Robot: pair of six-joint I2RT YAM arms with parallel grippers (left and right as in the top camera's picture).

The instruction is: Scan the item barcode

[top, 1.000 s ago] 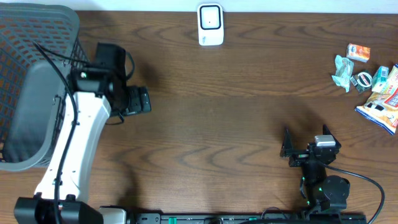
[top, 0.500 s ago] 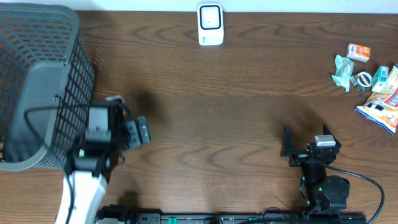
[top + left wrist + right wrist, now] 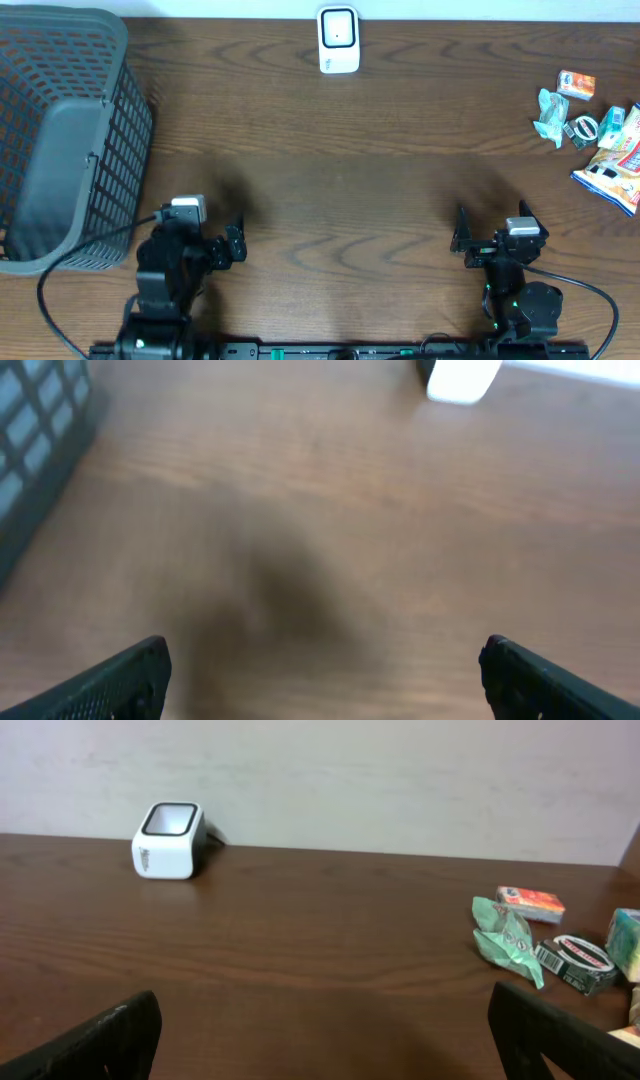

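Dark brown wood-grain table (image 3: 340, 170) lies bare between my two arms, and nothing is in hand. The left gripper (image 3: 238, 245) sits near me on the left, jaws spread wide and empty. The right gripper (image 3: 458, 232) sits near me on the right, likewise spread wide and holding nothing. The white box-shaped barcode scanner (image 3: 338, 40) stands at the far edge, about the middle. The things to scan lie in a cluster at the far right, well apart from both grippers:
- a small orange cardboard box (image 3: 530, 903)
- a crumpled green foil packet (image 3: 508, 938)
- a black-and-white box with a printed barcode (image 3: 572, 960)
- a teal carton (image 3: 627, 942), cut off by the frame
- a blue-and-white pouch (image 3: 612, 172)

A grey plastic mesh basket (image 3: 135, 120) fills the far left.

I judge the right arm the natural one to fetch. Everything in the cluster looks light. The orange box should be stiff, so I would pinch it across its short sides and keep the printed faces free. The green packet looks soft and slick and may crumple or slide, so I would take a bunched part. Apart from the black-and-white box, I cannot tell from here where the barcodes are.
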